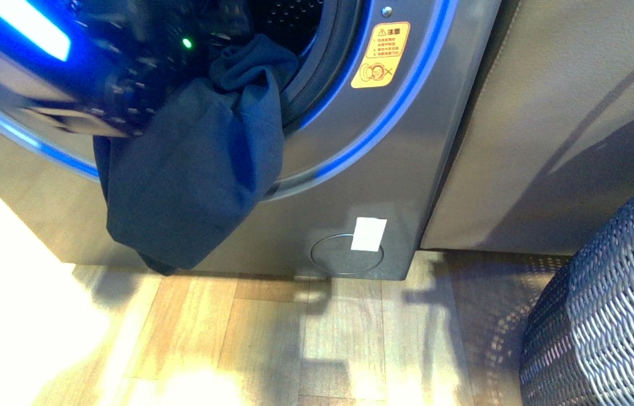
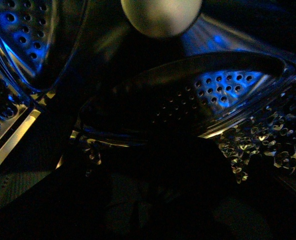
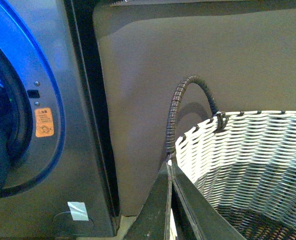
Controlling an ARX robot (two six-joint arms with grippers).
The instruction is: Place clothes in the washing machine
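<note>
The silver-grey washing machine [image 1: 381, 186] fills the front view, its porthole open at the upper left beside a yellow warning sticker [image 1: 381, 55]. The dark navy clothes [image 1: 190, 169] hang out over the porthole rim and down the machine's front, nearly to the floor. My left arm [image 1: 118, 85] reaches into the porthole and its gripper is shut on the clothes. The left wrist view shows the perforated steel drum [image 2: 222, 87]; its lower part is too dark to show the jaws. My right gripper [image 3: 170, 172] is shut and empty, right by the basket handle [image 3: 180, 100].
A woven basket [image 1: 609, 313] stands on the wood floor at the right, also in the right wrist view [image 3: 247, 150]. A plain taupe cabinet [image 1: 567, 127] stands right of the machine. A white label [image 1: 369, 234] sits on the round cover low on the machine.
</note>
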